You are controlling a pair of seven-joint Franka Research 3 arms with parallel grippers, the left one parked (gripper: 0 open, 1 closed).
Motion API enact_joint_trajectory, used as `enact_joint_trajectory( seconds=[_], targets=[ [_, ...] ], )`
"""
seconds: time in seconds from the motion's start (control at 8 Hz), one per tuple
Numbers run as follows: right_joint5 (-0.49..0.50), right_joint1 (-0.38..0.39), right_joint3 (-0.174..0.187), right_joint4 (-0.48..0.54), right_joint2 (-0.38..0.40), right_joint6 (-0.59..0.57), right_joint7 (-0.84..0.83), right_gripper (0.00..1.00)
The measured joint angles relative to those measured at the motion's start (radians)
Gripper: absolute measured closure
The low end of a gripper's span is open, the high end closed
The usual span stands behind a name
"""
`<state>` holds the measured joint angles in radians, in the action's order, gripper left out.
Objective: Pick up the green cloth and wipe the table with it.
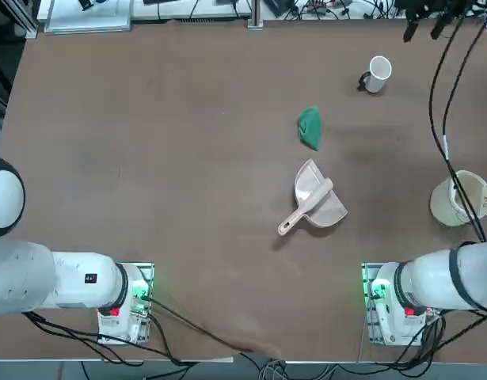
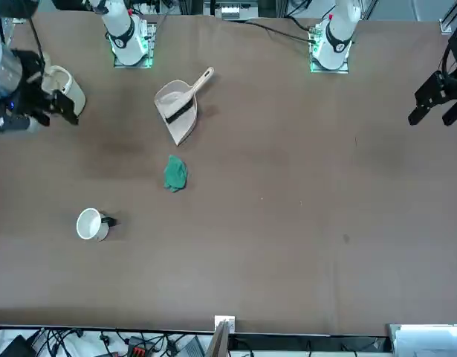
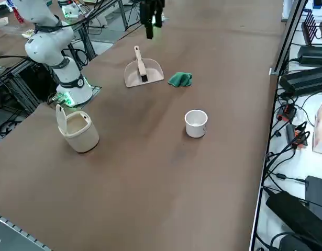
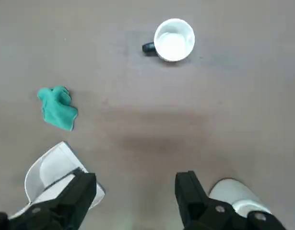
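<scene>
The right gripper [image 4: 135,191] hangs high above the table [image 1: 148,158], jaws spread wide and empty. The green cloth [image 1: 310,127] lies bunched on the tabletop between a beige dustpan [image 1: 316,203] and a white cup [image 1: 377,75], its long axis running roughly from the robot's side toward the far edge. The likely risk: a descent drifting toward the nearby dustpan could nudge it, or pinch only a loose fold.

A: Is any lettering, label, brand or number legible on the brown matte table [image 1: 148,158] or the objects on it?

B: None can be read in any view.
</scene>
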<state>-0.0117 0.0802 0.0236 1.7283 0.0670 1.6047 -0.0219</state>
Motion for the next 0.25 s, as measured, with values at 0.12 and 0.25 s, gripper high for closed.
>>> enact_joint_trajectory(
  seconds=[0.12, 0.25],
  targets=[
    [0.000, 0.000, 0.009, 0.010, 0.015, 0.000, 0.008, 0.00],
    [0.000, 0.000, 0.026, 0.012, 0.021, 0.000, 0.041, 0.00]
  ],
)
